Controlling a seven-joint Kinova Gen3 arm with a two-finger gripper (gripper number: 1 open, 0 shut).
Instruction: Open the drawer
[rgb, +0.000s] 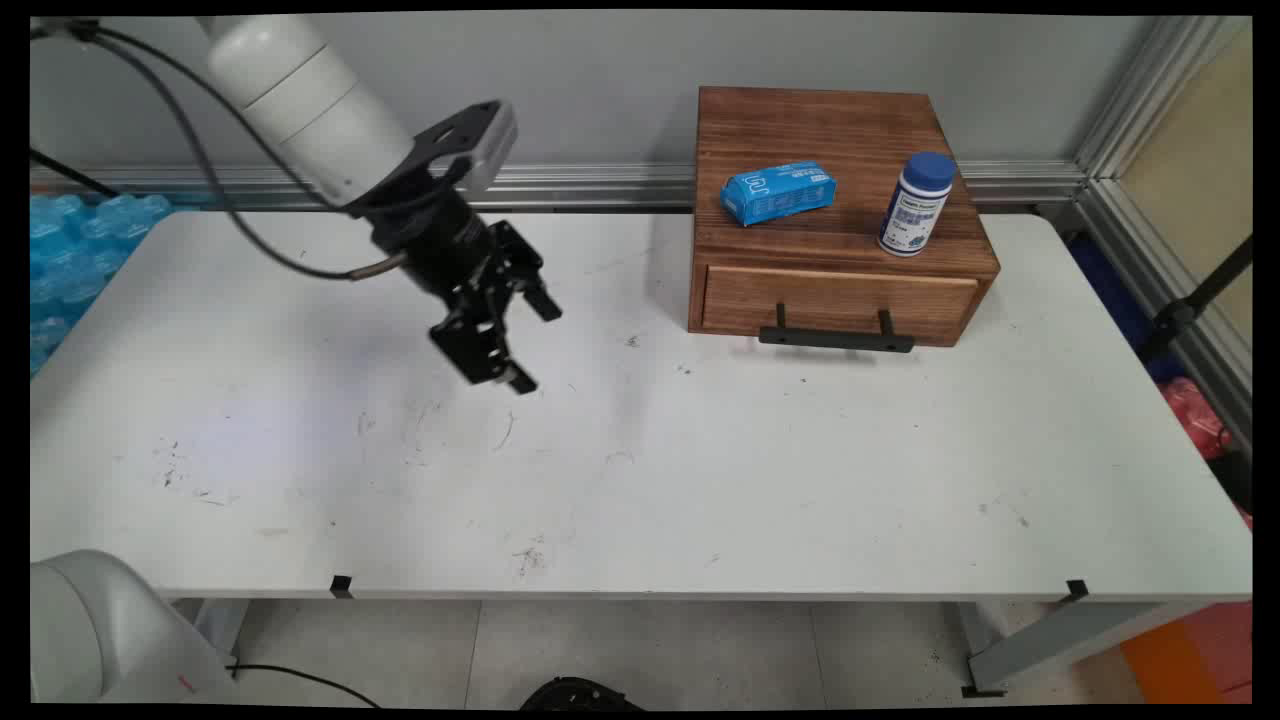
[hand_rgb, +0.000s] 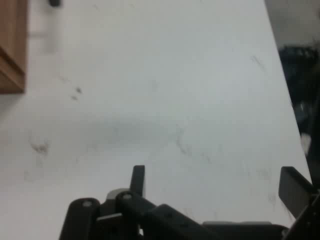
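Black two-finger gripper (rgb: 530, 343) hangs above the white table (rgb: 700, 480), left of centre, tilted down toward the near right. Its fingers are spread wide apart w/ nothing between them; the hand view shows the same, gripper (hand_rgb: 214, 182) w/ one fingertip at centre and the other at the right edge, bare scuffed tabletop between. It touches nothing. The white arm comes down from the upper left w/ black cables looping off it. Nearest thing is a dark wooden drawer box (rgb: 835, 215), well apart to the right, at the table's far side against the wall; a corner of the drawer box (hand_rgb: 12, 47) shows at the hand view's left edge. Its single drawer is closed, w/ a black bar handle (rgb: 836, 338) across the front. On top of the box lie a blue carton (rgb: 778, 192), on its side toward the left, & a white bottle w/ blue cap (rgb: 916, 205), upright near the right front corner; the two are apart. Blue plastic-wrapped packs (rgb: 75, 250) sit beyond the table's far left edge.
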